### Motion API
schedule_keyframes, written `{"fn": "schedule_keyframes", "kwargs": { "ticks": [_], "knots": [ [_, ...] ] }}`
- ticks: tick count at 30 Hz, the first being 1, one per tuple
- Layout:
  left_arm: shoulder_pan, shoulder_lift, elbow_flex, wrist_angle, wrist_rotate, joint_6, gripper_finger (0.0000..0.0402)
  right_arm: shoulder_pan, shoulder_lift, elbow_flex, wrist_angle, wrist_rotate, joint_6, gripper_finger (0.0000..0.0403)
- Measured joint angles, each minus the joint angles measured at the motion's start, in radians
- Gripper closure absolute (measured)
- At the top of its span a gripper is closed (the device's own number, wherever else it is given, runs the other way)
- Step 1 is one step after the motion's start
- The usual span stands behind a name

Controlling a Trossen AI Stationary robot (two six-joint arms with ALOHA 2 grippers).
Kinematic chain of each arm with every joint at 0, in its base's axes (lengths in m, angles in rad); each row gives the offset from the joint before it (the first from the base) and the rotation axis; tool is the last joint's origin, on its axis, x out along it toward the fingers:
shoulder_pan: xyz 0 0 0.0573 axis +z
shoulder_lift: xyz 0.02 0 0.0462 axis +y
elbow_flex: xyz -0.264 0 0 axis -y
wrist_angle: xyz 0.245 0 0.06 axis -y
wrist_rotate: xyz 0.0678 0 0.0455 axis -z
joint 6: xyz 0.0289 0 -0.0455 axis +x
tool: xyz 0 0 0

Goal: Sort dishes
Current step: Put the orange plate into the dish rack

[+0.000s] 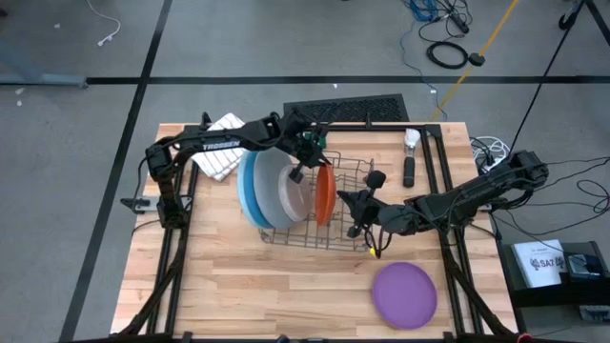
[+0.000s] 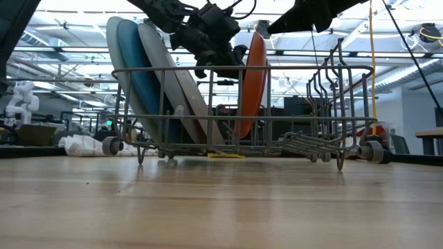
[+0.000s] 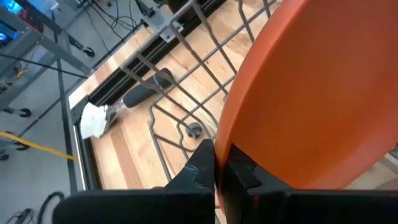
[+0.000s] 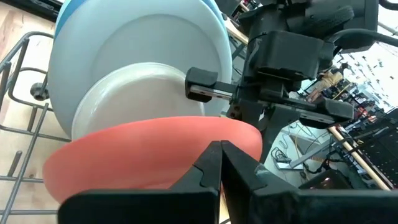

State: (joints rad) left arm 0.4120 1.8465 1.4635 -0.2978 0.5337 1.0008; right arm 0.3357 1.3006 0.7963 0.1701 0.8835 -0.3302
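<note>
the wire rack (image 1: 348, 205) stands mid-table with plates on edge in it. from the outer side inward they run: a light blue plate (image 1: 246, 186), a darker blue plate (image 2: 142, 79), a grey plate (image 1: 286, 189), then, apart from those three, an orange plate (image 1: 324, 193) upright in a slot near the rack's middle. in the right wrist view a smaller off-white plate (image 4: 143, 93) shows in front of the big pale one. a purple plate (image 1: 404, 293) lies flat on the table, well apart from the rack, near the front right corner.

the left gripper (image 1: 307, 164) hangs over the rack at the orange plate's top edge, fingers pressed together; its wrist view shows the orange plate (image 3: 317, 99) clamped between the closed fingertips. white lettering on the left arm reads "trossen".

the right gripper (image 1: 351, 205) hangs above the rack on the other side of the orange plate, fingers likewise pressed together, pinching nothing.

a white striped cloth (image 1: 221, 152) lies under the left arm at the table's back. a dark-handled brush (image 1: 410, 157) lies at the back right. off the table to the right, a white box (image 1: 539, 262) carries printing too small to read.
</note>
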Motion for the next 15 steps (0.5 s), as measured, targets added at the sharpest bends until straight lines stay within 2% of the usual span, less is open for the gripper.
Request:
{"fn": "schedule_keyframes", "kwargs": {
  "ticks": [7, 15],
  "knots": [
    [0.000, 0.007, 0.000, -0.026, -0.072, 0.002, 0.0370, 0.000, 0.000, 0.000, -0.001, 0.000, -0.002, 0.0403],
    [0.000, 0.021, -0.001, -0.034, -0.130, -0.052, 0.0364, 0.000, 0.000, 0.000, -0.002, 0.000, 0.000, 0.0403]
  ]
}}
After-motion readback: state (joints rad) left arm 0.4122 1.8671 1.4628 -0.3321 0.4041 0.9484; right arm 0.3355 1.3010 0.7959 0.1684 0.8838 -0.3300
